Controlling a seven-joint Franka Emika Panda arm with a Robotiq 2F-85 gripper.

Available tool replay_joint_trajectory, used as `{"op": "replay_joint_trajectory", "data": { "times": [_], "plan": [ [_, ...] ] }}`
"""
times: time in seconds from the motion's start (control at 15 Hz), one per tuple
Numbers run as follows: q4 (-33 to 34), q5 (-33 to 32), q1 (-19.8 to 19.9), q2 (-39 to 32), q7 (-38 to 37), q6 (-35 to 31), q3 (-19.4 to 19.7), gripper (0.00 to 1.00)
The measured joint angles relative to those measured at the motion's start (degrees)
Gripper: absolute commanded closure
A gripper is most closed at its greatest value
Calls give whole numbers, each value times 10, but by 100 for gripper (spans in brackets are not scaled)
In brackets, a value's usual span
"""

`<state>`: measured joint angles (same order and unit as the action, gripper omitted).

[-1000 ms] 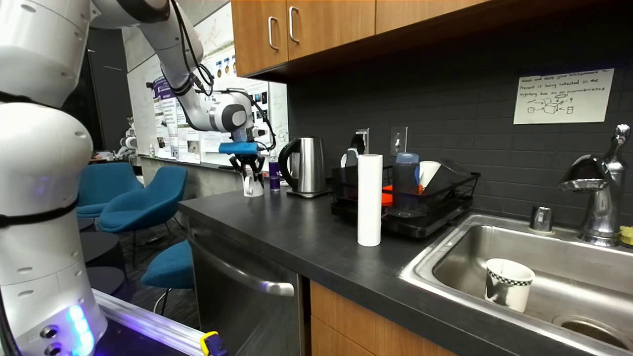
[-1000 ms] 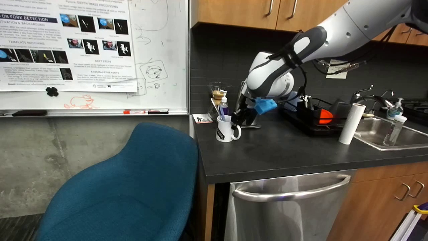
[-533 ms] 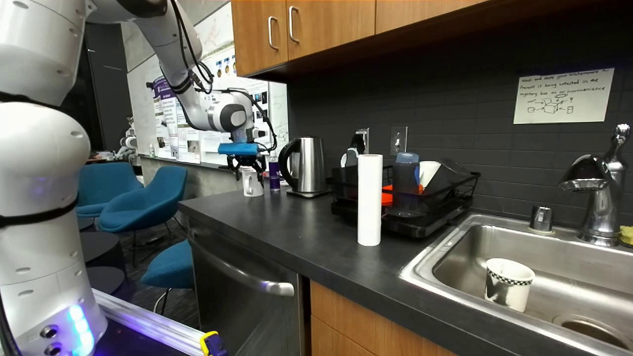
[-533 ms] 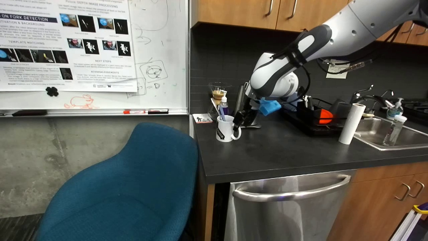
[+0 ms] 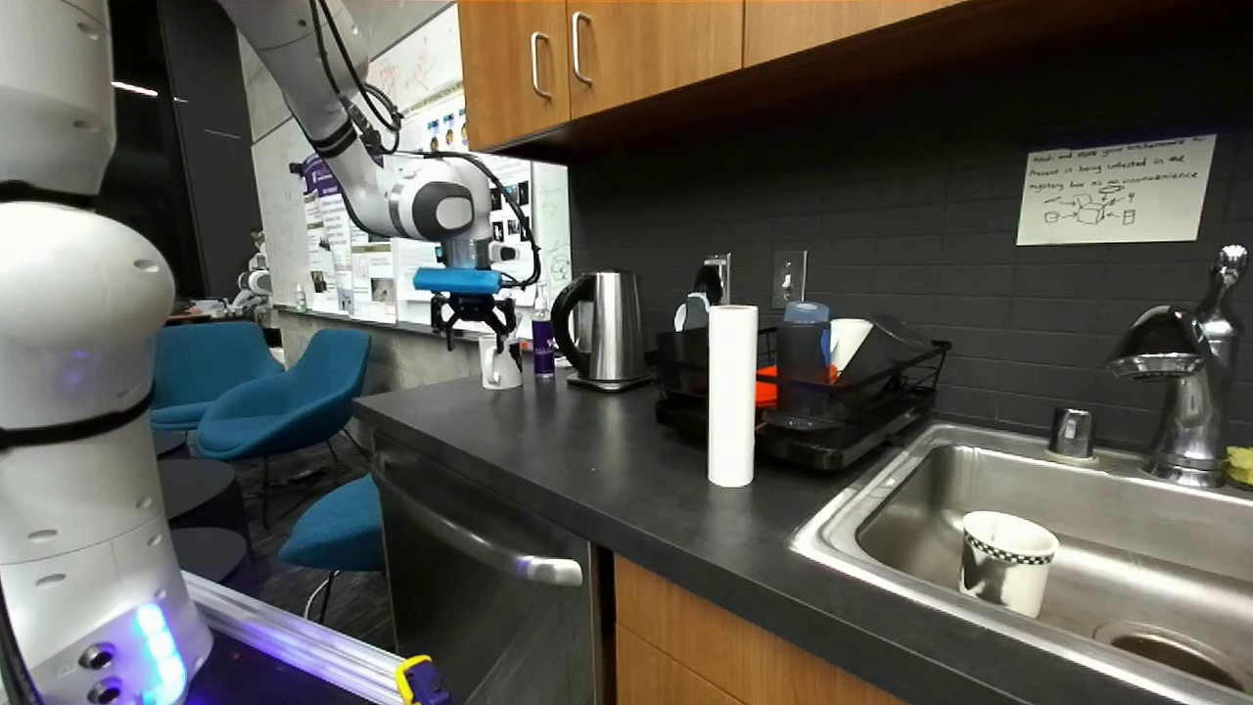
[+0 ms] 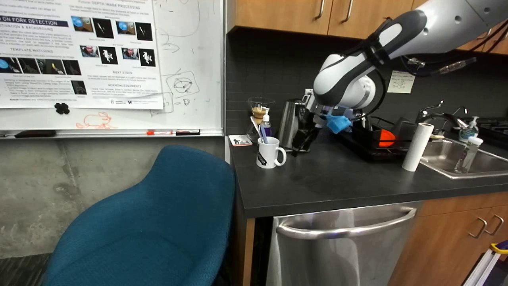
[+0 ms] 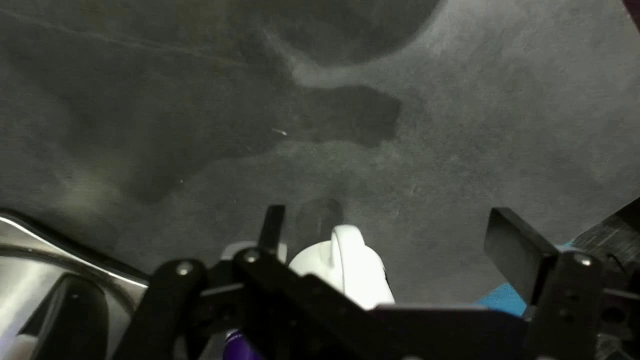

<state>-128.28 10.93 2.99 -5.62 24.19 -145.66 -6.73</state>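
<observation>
A white mug with a dark label stands upright near the far end of the dark counter, seen in both exterior views. In an exterior view the mug has thin sticks rising from it or just behind it, and its handle points towards the arm. My gripper hangs above the counter beside the mug, apart from it. The black fingers are spread wide in the wrist view, with nothing gripped. Below them the mug shows its handle, partly covered by the gripper's linkage.
Close by stand a steel kettle and a purple bottle. A white roll stands before the black dish rack. Further along, a checkered-rim cup sits in the sink. A blue chair adjoins the counter end.
The gripper has opened, let go of the mug's handle side, then backed away and risen slightly. In both exterior views the mug stays where it was.
</observation>
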Motion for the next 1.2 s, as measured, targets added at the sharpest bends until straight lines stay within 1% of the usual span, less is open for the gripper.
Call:
{"op": "replay_joint_trajectory", "data": {
  "times": [0.33, 0.67, 0.87, 1.2],
  "plan": [
    [-47, -11, 0, 69, -2, 63, 37, 0],
    [-85, -46, 0, 130, -17, 122, 73, 0],
    [-107, -70, 1, 166, -29, 156, 87, 0],
    [-134, -101, 1, 221, -50, 204, 100, 0]
  ]
}}
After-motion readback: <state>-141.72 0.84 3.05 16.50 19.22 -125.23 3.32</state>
